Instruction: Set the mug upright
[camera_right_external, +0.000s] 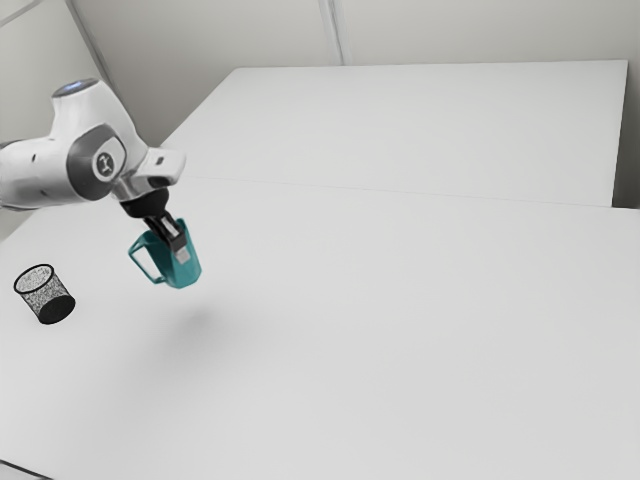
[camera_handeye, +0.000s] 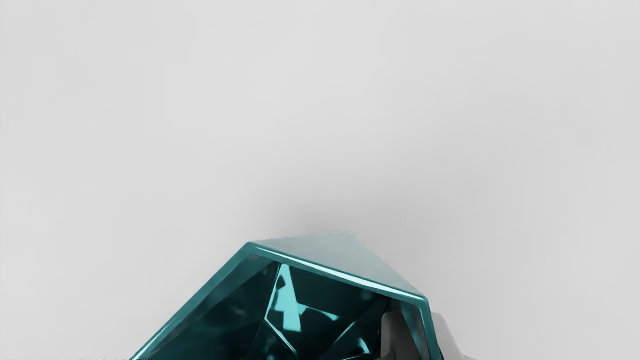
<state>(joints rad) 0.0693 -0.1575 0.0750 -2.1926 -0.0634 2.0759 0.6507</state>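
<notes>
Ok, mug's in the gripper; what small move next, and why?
Probably ease the mug down toward the table: the gripper is shut on its wall, its open mouth faces up, and a shadow lying apart from its base suggests it hangs above the surface.

Teal mug (camera_right_external: 186, 275), faceted, glossy; aloft at exterior view's nine o'clock, tilted, mouth toward eleven, handle toward nine.

The mug (camera_right_external: 187, 273) is in the hand (camera_right_external: 181, 253), above the table (camera_right_external: 400, 320).
</notes>
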